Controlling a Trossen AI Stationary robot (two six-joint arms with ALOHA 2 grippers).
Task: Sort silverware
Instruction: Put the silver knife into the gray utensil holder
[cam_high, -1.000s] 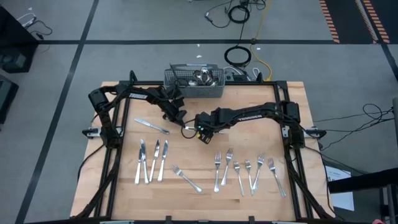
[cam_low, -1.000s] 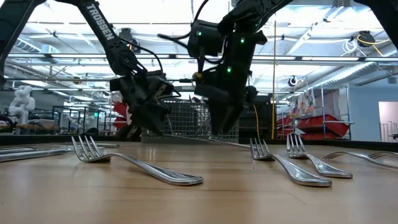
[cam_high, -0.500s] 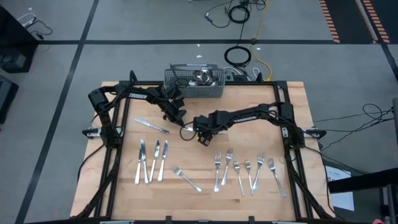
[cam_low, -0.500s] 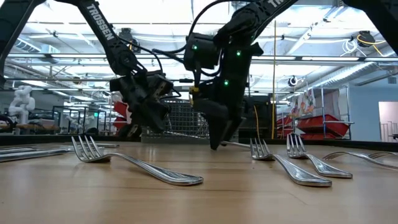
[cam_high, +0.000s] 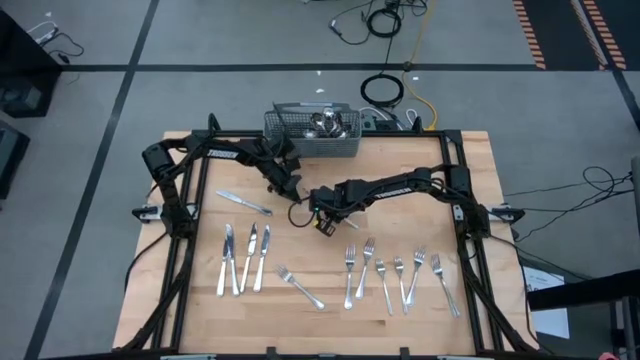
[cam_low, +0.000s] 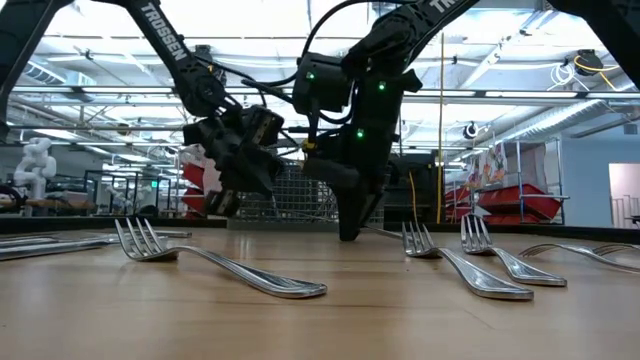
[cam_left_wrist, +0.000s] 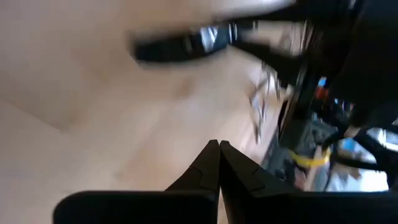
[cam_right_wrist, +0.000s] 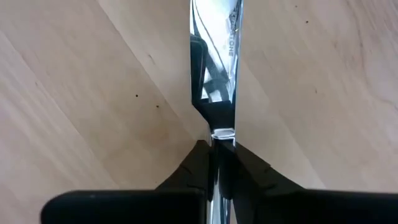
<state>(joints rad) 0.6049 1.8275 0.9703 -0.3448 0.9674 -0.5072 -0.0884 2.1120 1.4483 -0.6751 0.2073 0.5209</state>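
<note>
Wooden table (cam_high: 200, 310); right gripper (cam_right_wrist: 214, 155) pinches what seems a knife (cam_right_wrist: 214, 56).

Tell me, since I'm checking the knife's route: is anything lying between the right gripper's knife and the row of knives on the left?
Nothing visible does. The right gripper is shut on a knife at mid-table; bare wood separates it from the knife row. The lone fork lies nearer the front edge, off that line.

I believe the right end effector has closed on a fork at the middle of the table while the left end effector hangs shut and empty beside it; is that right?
Not quite: the right end effector has closed on a table knife, not a fork. The right wrist view shows a flat, shiny blade running out from between its fingers, with no tines. The rest stands: the left end effector hangs shut and empty beside it.
</note>
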